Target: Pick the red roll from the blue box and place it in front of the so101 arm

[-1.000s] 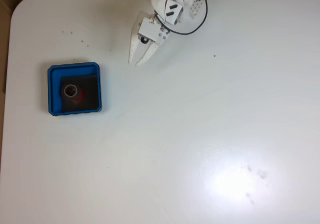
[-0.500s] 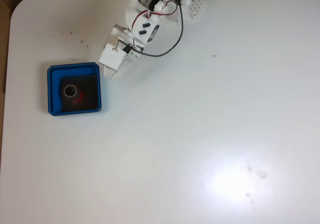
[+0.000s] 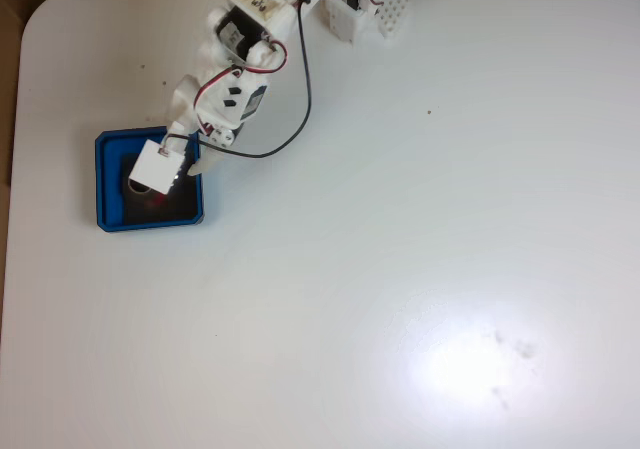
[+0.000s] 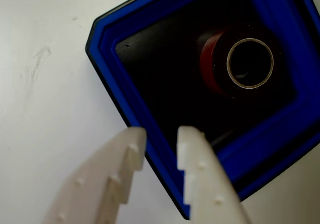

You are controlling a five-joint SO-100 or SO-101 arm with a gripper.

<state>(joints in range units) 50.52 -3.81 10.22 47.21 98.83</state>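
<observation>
We have the roll (image 4: 235, 64) lying flat on the black floor of the box (image 4: 125, 104), its hollow core facing up, so its axis stands upright and any side offers the same grip. In the wrist view it lies up and to the right of our jaws (image 4: 160, 141), well past the tips, which hang over the near blue rim. The jaws stand narrowly parted, with a slim gap between the two white fingers (image 4: 192, 149), and hold nothing. In the fixed view the arm (image 3: 235, 64) reaches over the box (image 3: 108, 179) on the white surface (image 3: 400, 269). We judge they must open wider and advance over the rim.
</observation>
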